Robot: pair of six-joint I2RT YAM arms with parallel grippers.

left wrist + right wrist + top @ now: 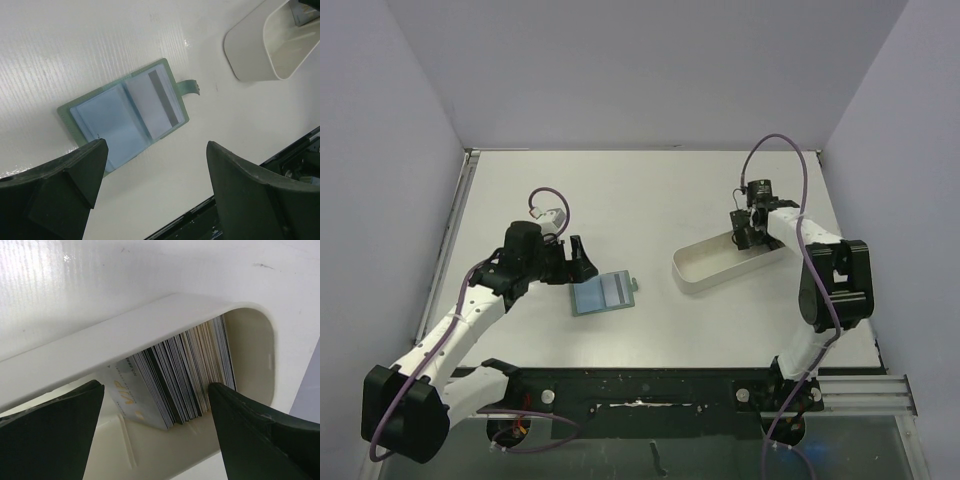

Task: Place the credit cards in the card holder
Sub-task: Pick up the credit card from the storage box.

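Top view: card holder point(604, 293) lay open on table point(650, 190), pale blue inside up, just beside left gripper point(582, 258); right gripper point(748, 236) hung over right end of white tray point(705, 272). Left wrist: jaws wide, nothing between; holder just beyond fingertips (one striped card point(161, 97) in its right pocket). Right wrist: jaws wide, empty; credit cards point(185, 372) stood on edge, packed in tray's rounded end.
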